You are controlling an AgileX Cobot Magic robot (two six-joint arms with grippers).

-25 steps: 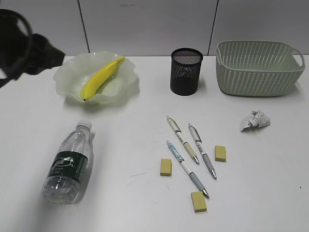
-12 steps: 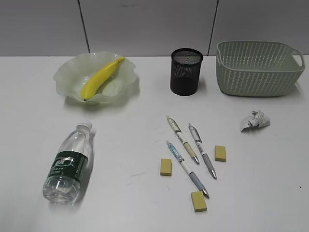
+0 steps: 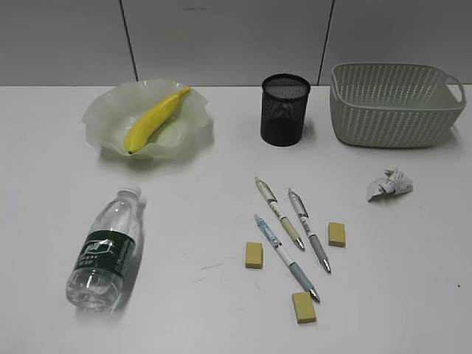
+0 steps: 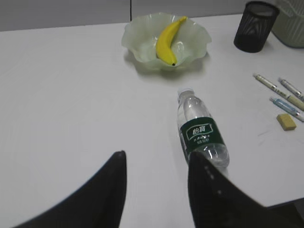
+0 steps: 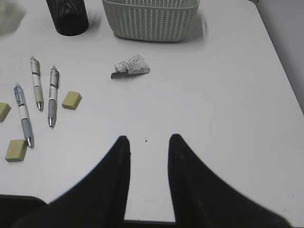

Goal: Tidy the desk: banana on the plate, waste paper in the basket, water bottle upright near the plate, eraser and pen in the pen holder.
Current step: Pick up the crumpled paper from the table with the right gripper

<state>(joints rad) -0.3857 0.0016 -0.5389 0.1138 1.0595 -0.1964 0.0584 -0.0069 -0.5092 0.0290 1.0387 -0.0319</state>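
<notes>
A yellow banana [image 3: 153, 118] lies in the pale green plate [image 3: 99, 122]. A water bottle [image 3: 105, 247] lies on its side below the plate. Three pens [image 3: 279, 212] and three yellow erasers [image 3: 254, 254] lie mid-table. Crumpled waste paper [image 3: 388, 184] lies in front of the green basket [image 3: 394, 103]. The black mesh pen holder [image 3: 284, 109] stands upright. Neither gripper shows in the exterior view. My left gripper [image 4: 156, 159] is open and empty, near the bottle's base [image 4: 202, 130]. My right gripper [image 5: 148, 139] is open and empty over bare table, below the paper [image 5: 130, 65].
The table's right edge [image 5: 285, 76] runs close to the right gripper's side. In the left wrist view the table's near edge [image 4: 280, 202] cuts across at lower right.
The left arm, seen one second ago at the upper left of the exterior view beside the plate, has withdrawn out of that view. Nothing on the table has moved.
</notes>
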